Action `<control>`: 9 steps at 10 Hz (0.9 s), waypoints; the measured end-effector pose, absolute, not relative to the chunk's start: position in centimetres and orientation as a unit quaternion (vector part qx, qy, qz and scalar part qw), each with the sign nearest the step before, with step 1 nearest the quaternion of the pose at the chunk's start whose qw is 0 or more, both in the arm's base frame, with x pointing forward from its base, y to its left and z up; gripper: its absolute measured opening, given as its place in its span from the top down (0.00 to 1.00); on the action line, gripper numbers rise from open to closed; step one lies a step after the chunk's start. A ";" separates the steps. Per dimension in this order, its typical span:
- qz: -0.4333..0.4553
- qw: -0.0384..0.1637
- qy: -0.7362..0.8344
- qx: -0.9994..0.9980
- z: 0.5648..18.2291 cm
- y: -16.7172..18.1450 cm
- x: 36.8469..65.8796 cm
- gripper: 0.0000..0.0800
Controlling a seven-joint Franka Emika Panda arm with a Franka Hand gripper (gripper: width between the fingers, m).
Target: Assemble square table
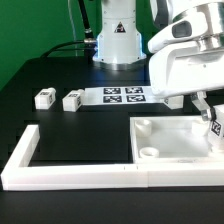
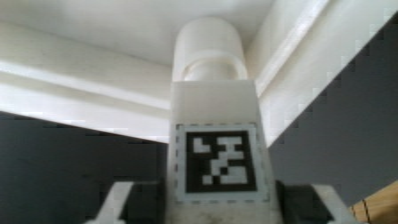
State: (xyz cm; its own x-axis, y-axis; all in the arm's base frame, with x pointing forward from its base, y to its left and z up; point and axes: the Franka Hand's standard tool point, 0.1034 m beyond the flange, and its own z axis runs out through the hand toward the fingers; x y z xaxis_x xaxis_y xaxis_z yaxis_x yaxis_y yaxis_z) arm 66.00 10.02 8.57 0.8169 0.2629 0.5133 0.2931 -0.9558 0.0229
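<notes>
One white rimmed slab [image 1: 180, 140] with round corner holes lies flat, two tagged leg blocks [image 1: 45, 97] sit loose, and the gripper [image 2: 217, 203] clamps a third leg [image 2: 217, 100].

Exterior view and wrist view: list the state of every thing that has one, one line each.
pincer: shut on the held leg block.
held leg block: gripped, round end toward the square tabletop; cannot tell if seated.
square tabletop: lying flat, rimmed face up, near corner hole empty.
loose leg blocks: lying free, apart, untouched.
marker board: lying flat.
</notes>
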 end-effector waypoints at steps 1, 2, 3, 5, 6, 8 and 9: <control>-0.274 0.028 -0.146 -0.950 8.6 10.2 66.1 0.64; -0.274 0.028 -0.147 -0.950 8.6 10.3 66.1 0.64; -0.274 0.028 -0.146 -0.950 8.5 10.3 66.1 0.52; -0.274 0.028 -0.146 -0.950 8.5 10.3 66.1 0.31; -0.274 0.028 -0.146 -0.950 8.5 10.3 66.1 0.31; -0.274 0.028 -0.146 -0.950 8.5 10.3 66.1 0.20; -0.274 0.028 -0.146 -0.950 8.5 10.3 66.1 0.20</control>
State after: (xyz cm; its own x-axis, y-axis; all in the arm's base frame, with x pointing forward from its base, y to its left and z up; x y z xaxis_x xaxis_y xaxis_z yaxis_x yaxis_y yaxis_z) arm 66.11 10.28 8.50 0.8074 0.2630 0.5281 0.2936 -0.9556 0.0270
